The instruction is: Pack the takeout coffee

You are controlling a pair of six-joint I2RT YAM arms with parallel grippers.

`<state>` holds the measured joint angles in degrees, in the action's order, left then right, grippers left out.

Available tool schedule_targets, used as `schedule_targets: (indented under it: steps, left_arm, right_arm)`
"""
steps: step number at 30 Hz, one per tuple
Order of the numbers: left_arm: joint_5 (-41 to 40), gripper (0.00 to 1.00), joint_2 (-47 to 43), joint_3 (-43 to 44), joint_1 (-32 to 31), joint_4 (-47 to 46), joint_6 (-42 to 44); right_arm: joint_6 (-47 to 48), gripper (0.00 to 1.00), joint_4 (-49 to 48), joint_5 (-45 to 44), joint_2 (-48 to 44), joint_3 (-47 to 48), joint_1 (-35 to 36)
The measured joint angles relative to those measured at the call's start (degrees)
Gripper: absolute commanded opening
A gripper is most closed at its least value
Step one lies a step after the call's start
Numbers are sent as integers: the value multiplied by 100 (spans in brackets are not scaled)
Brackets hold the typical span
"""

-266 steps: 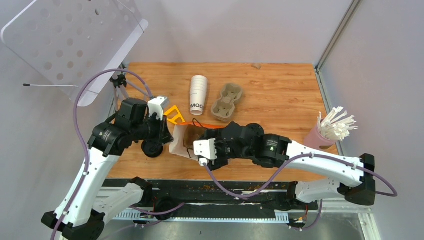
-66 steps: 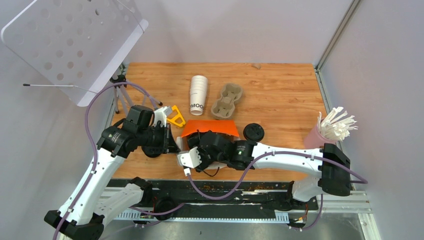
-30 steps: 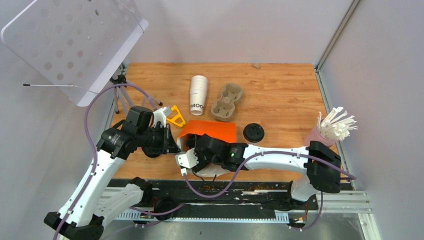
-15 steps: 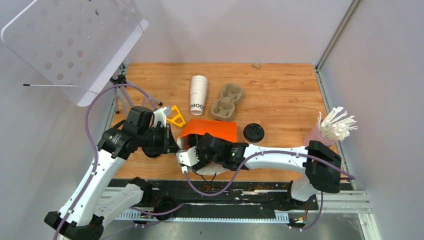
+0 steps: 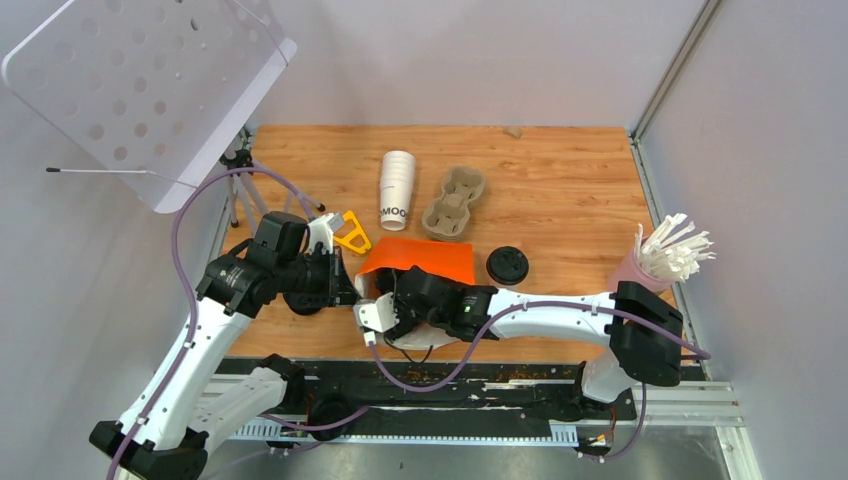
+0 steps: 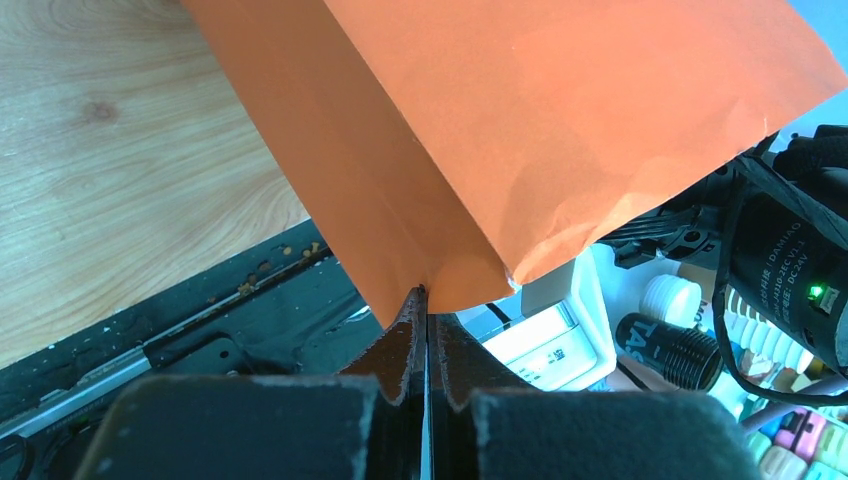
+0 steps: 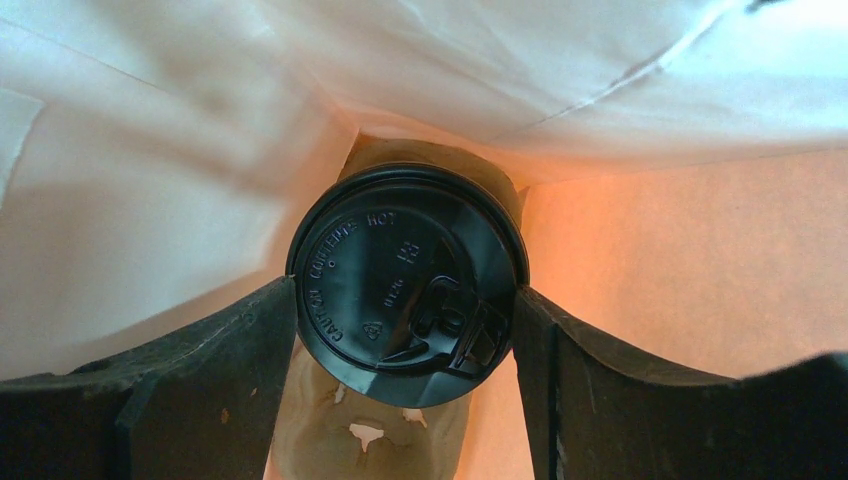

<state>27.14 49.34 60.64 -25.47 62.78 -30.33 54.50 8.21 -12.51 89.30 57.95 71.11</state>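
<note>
The takeout coffee [image 7: 405, 270] shows from above in the right wrist view: a round black lid over a paper cup, down inside the orange paper bag [image 5: 420, 258]. My right gripper [image 7: 405, 296] is in the bag with one finger pressed against each side of the lid. From the top view its fingertips and the cup are hidden by the bag. My left gripper [image 6: 425, 296] is shut on the bag's [image 6: 520, 130] upper rim, holding it up at the near left of the table.
Behind the bag lie a stack of lidless white cups [image 5: 396, 188] and a cardboard cup carrier [image 5: 455, 203]. A loose black lid [image 5: 507, 265] sits right of the bag, a pink cup of sticks [image 5: 660, 258] at the far right, a yellow bracket [image 5: 351, 232] near my left wrist.
My right wrist has shifted slightly to the right at the bag's mouth over the last second. The left gripper and the bag have stayed put.
</note>
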Motion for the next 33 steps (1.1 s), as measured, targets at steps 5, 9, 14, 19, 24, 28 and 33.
schedule_targets:
  steps: [5, 9, 14, 19, 24, 28, 33]
  left_arm:
    - [2, 0, 28, 0, 0, 0, -2]
    - [15, 0, 72, 0, 0, 0, -2]
    - [50, 0, 129, 0, 0, 0, -2]
    - [87, 0, 157, 0, 0, -2, -2]
    - [87, 0, 162, 0, -2, 0, -7]
    - [85, 0, 162, 0, -2, 0, -24]
    - [85, 0, 168, 0, -2, 0, -28]
  right_arm:
    - [-2, 80, 0, -2, 0, 0, -4]
    - [-28, 87, 61, 0, 0, 46, -17]
    - [-116, 91, 254, 33, 0, 175, -44]
    - [-168, 94, 376, 116, -4, 223, -44]
    - [-221, 96, 605, 221, -39, 313, -44]
    - [-317, 96, 765, 260, -50, 407, -59]
    - [-387, 97, 872, 262, -59, 437, -70]
